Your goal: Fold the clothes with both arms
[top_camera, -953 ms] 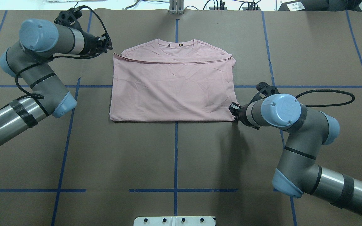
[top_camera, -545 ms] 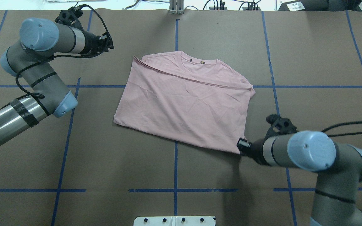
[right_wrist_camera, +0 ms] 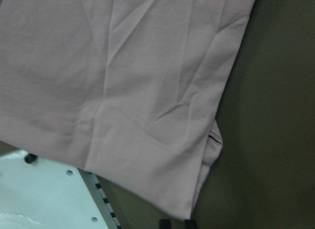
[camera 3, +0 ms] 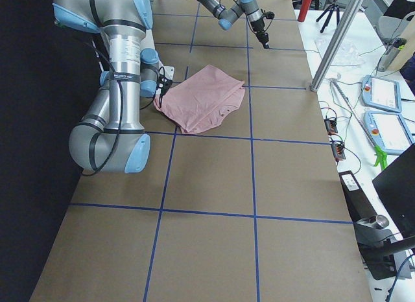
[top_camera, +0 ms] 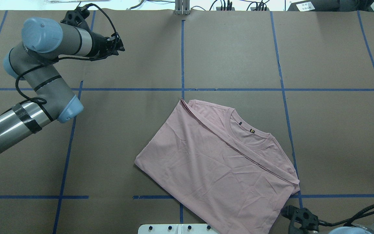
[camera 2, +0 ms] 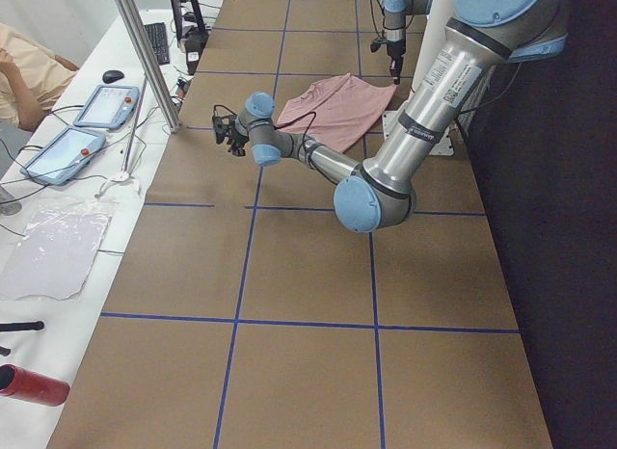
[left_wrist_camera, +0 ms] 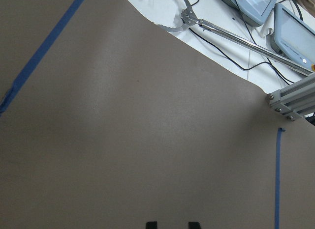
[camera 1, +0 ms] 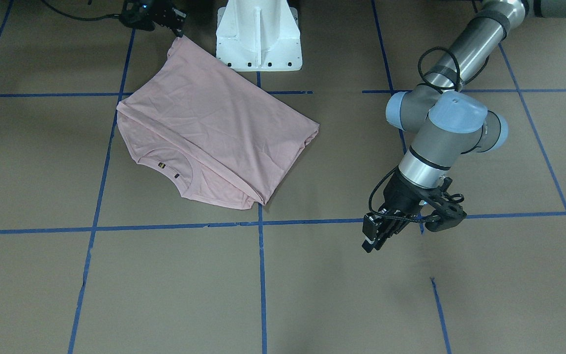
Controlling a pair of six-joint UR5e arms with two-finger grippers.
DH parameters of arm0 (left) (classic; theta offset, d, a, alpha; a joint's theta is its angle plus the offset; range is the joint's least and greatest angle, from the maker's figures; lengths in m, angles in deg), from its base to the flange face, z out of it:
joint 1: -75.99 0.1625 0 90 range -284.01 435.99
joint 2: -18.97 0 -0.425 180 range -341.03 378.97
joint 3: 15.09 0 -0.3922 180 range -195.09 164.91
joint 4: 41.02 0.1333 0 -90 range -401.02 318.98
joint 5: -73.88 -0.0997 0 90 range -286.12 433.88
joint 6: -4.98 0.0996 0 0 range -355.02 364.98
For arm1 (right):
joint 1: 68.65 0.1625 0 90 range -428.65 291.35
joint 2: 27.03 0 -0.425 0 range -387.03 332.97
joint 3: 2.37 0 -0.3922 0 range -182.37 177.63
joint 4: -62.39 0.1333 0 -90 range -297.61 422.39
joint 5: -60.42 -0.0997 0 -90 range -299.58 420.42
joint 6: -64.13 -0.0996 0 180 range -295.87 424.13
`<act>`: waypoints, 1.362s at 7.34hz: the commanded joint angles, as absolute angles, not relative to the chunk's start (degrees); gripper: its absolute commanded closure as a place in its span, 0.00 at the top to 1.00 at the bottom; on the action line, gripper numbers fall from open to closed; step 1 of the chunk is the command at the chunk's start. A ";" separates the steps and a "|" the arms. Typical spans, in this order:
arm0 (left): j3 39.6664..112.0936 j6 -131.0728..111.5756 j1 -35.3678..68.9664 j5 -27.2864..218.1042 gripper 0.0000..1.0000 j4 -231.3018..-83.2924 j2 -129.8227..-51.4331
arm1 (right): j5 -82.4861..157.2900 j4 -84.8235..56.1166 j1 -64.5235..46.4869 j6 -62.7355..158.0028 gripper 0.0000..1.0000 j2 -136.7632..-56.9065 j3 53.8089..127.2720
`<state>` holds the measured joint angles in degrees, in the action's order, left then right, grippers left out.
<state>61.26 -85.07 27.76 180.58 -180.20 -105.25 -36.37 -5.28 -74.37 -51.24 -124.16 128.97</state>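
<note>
The pale pink T-shirt point(top_camera: 216, 169) lies folded and turned at an angle close to the robot's side of the table, its ribbed collar point(top_camera: 245, 130) facing up. No print shows on it. My right gripper point(camera 1: 179, 30) sits at the shirt's corner nearest the base. In the right wrist view its tips point(right_wrist_camera: 176, 223) stand close together, shut on the corner of the T-shirt point(right_wrist_camera: 123, 91). My left gripper point(top_camera: 122, 48) hovers far from the shirt over bare table, open and holding nothing point(left_wrist_camera: 172, 224).
The white pedestal base point(camera 1: 258, 34) stands right beside the shirt, and the fabric's edge overlaps its plate point(right_wrist_camera: 39, 189). Blue tape lines point(top_camera: 182, 58) cross the brown table. Tablets, cables and a metal post point(left_wrist_camera: 290, 99) lie beyond the far edge.
The right gripper has dragged the shirt by its corner toward the robot's base and to the right, rotating it. The left gripper has barely shifted.
</note>
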 commanded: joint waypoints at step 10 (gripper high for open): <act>90.12 -108.13 59.03 171.35 0.54 -152.02 -90.46 | -35.99 -4.67 -40.26 -36.50 1.00 -108.86 114.27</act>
